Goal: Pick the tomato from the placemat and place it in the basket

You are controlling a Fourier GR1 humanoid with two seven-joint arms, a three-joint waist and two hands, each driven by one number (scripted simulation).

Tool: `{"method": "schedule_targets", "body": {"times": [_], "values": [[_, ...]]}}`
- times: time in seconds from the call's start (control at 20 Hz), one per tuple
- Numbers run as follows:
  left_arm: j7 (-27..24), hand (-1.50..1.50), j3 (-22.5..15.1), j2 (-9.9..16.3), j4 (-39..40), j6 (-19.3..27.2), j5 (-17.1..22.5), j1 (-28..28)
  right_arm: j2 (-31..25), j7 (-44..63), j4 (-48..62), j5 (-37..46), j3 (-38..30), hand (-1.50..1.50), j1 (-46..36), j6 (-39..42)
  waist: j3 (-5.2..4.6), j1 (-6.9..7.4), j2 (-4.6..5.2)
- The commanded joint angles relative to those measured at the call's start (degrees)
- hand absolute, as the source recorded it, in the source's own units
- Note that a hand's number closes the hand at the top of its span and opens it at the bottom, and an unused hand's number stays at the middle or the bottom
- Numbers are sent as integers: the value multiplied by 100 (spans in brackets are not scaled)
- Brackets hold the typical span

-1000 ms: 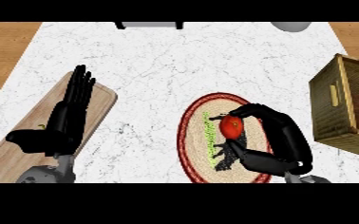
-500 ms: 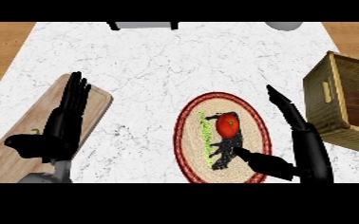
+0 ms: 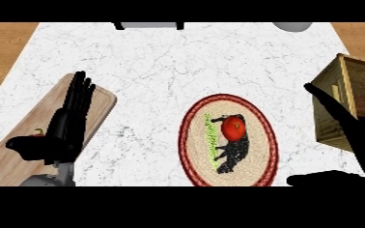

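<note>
A red tomato sits on the oval placemat, which has a dark red rim and a black animal figure on it. The wooden basket stands at the right edge, partly cut off by the view. My right hand is at the lower right, open, with straight fingers lying in front of the basket and the thumb low near the bottom edge; it is apart from the tomato. My left hand rests open over the wooden board at the left.
A wooden cutting board lies at the left with a small red thing partly hidden by my left hand. A grey object and a pale round object sit at the counter's far edge.
My right hand opened, let go of the tomato and drew back to the right. The tomato stays on the placemat. The view has hardly shifted, so everything sits about where it did.
</note>
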Motion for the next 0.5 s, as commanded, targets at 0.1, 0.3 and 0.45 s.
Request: {"method": "schedule_targets", "body": {"times": [0.1, 0.3, 0.45], "values": [[59, 0, -93, -93, -36, -55, -109, 10, -332, 1523, -388, -1564, -386, -150, -1008, 1219, 23, 130, 39], [221, 0, -33, -175, -323, -87, -228, 150, 197, 2262, -458, -1324, -130, -150, -1433, 1200, 28, 115, 33], [427, 0, 1, -125, -501, -73, -244, 173, -15, 2338, -383, -970, 19, -150, -1276, 1414, 29, 104, 29]]}}
